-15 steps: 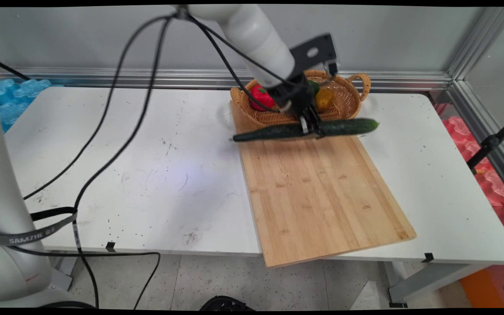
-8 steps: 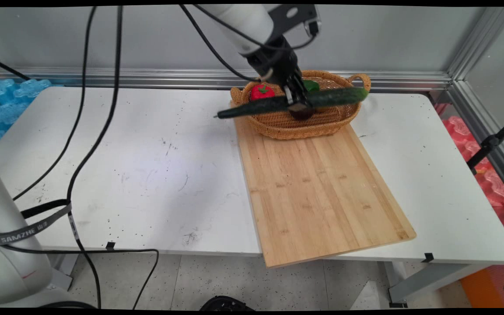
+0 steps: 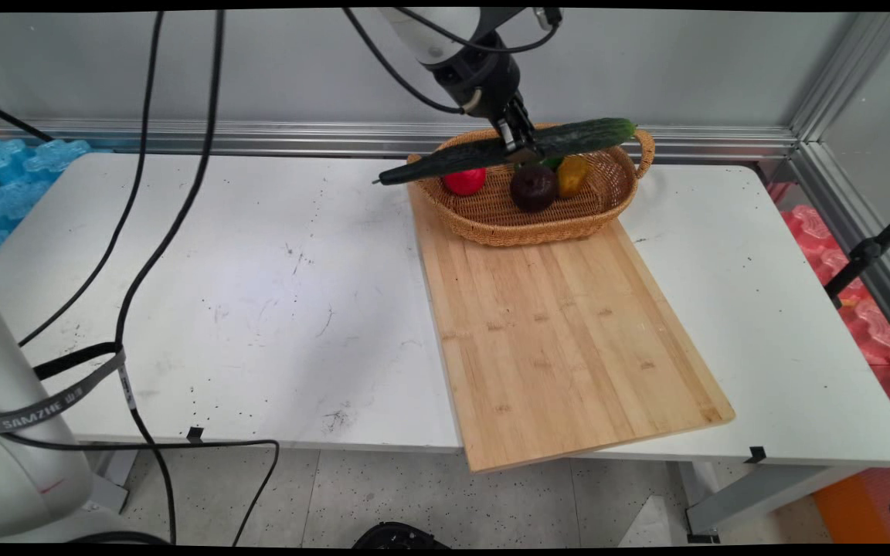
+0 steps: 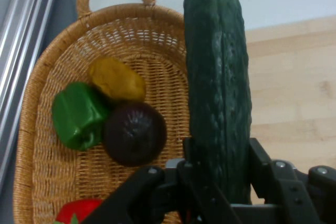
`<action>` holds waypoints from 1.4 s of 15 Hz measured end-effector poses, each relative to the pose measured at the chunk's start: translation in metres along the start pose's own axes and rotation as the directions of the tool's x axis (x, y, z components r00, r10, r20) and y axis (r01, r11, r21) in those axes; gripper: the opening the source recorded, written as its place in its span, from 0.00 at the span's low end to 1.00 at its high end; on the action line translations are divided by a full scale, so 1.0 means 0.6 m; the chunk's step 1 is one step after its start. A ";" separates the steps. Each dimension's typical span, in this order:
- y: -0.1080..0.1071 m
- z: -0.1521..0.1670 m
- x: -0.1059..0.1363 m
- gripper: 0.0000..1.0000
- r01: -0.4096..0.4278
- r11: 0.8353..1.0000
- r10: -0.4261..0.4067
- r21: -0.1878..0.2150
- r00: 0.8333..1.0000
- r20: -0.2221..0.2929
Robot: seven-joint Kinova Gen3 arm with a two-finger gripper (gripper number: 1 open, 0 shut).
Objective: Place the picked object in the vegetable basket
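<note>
Gripper (image 3: pixel 518 143) is up high over the back of the counter (image 3: pixel 259 293), jaws clamped on a long dark green cucumber (image 3: pixel 503 150) about mid-length. In the hand view one finger (image 4: pixel 265 169) presses each side of the cucumber (image 4: pixel 218 87); the gripper (image 4: pixel 223 182) linkage fills the bottom edge.

Cucumber is in the air, not touching anything below. It lies roughly level across the main view, right end slightly higher near the basket's right handle, left stem end sticking out past the basket's left rim, over bare counter.

Directly below: oval wicker basket (image 3: pixel 538 224) with loop handles. It sits on the far end of a bamboo cutting board (image 3: pixel 561 340), which runs toward the near edge of the counter and overhangs it a bit.

In the basket (image 4: pixel 47 182):
- red fruit (image 3: pixel 464 181) at the left, partly hidden behind the cucumber; only its top shows in the hand view (image 4: pixel 79 211)
- dark purple-brown round fruit (image 3: pixel 534 188) in the middle (image 4: pixel 134 132), can't tell what kind
- yellow-orange item (image 3: pixel 572 174) to its right (image 4: pixel 115 80)
- green pepper (image 4: pixel 79 114) touching the dark fruit and the yellow item; mostly hidden in the main view

Black cables (image 3: pixel 159 193) hang from the arm over the left side of the counter.
</note>
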 end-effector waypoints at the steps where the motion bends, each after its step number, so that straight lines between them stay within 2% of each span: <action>1: -0.003 0.008 0.004 0.00 0.006 1.000 -0.006 0.005 1.000 0.006; 10: -0.021 0.107 0.049 0.00 0.065 0.998 -0.066 0.022 0.995 0.068; 21: -0.041 0.222 0.059 0.00 0.114 0.993 -0.115 0.011 0.979 0.167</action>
